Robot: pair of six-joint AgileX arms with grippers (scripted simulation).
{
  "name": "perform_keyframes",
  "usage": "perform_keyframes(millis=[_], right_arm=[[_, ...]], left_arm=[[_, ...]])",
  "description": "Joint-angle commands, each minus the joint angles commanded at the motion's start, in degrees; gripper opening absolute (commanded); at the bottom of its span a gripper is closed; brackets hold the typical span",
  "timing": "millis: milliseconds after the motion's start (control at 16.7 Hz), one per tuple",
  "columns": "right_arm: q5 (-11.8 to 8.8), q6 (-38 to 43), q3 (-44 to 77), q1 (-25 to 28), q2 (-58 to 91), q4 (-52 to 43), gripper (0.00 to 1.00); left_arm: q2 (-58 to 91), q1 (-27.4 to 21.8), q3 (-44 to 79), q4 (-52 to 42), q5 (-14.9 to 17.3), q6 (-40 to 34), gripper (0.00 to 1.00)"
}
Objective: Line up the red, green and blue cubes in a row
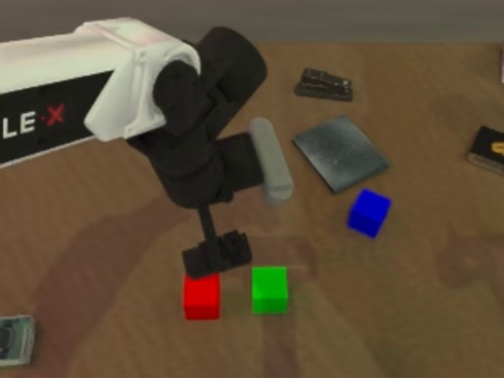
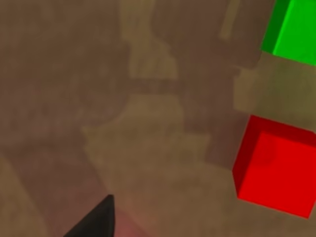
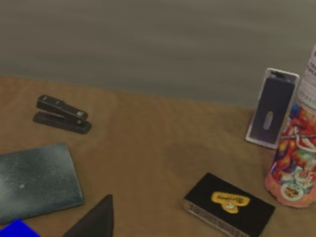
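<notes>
The red cube [image 1: 201,296] and the green cube [image 1: 269,289] sit side by side near the table's front, with a small gap between them. The blue cube [image 1: 369,213] stands apart, farther back and to the right. My left gripper [image 1: 216,256] hovers just behind the red cube, open and holding nothing. In the left wrist view the red cube [image 2: 279,170] and green cube [image 2: 294,32] rest on the table, off to the side of one dark fingertip [image 2: 98,222]. My right arm is out of the top view; its wrist view shows a corner of the blue cube [image 3: 15,229] and one fingertip [image 3: 98,219].
A black stapler [image 1: 324,84] and a dark grey slab [image 1: 340,153] lie behind the blue cube. A black box [image 1: 488,150] sits at the right edge, a small object [image 1: 16,340] at the front left. A phone [image 3: 272,107] and a colourful bottle [image 3: 296,158] stand at the far right.
</notes>
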Motion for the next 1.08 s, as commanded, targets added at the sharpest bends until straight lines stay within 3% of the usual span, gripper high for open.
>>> perform_keyframes(millis=[660, 1080], right_arm=[[0.21, -17.74, 51.15, 11.94, 69.46, -34.06, 1.00], [0.15, -26.73, 77.41, 18.11, 101.25, -50.40, 1.00]], left_arm=[[-63.94, 25.76, -49.78, 30.62, -0.83, -22.57, 1.00], [-93.09, 36.30, -71.61, 47.76, -0.15, -34.47, 1.00]])
